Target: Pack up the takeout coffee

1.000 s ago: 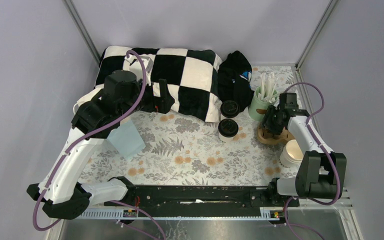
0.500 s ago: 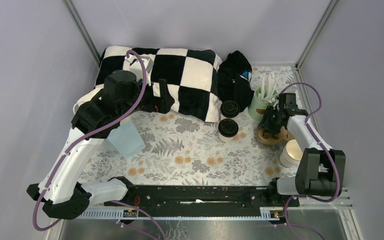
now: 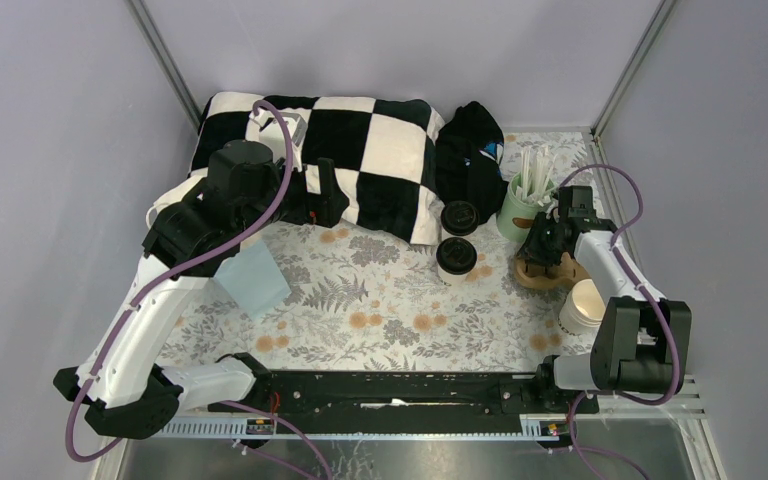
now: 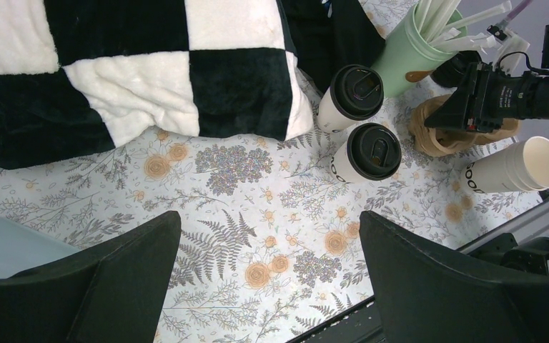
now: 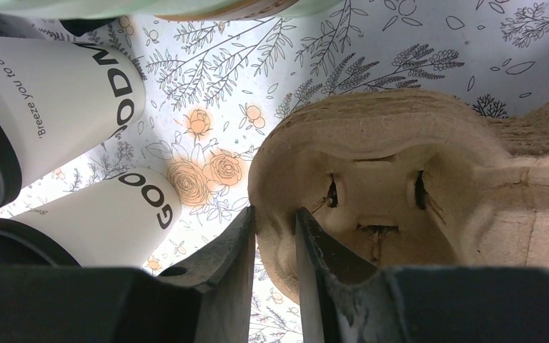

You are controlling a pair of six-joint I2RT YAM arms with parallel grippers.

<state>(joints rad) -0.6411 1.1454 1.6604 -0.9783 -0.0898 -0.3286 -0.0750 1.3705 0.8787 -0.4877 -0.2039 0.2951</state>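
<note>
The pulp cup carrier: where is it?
Top view, right side: the carrier lies between the mint-green cup and the lidless cup, under the right claw.

Right gripper (image 5: 275, 216): jaws narrowed onto the rim of the brown moulded-pulp cup carrier (image 5: 400, 143).
Right wrist: edged slightly leftward.

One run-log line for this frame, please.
right gripper: pinching pulp carrier rim | left gripper: open, empty, raised | lidded cups: two, upright on table, not in carrier
</note>
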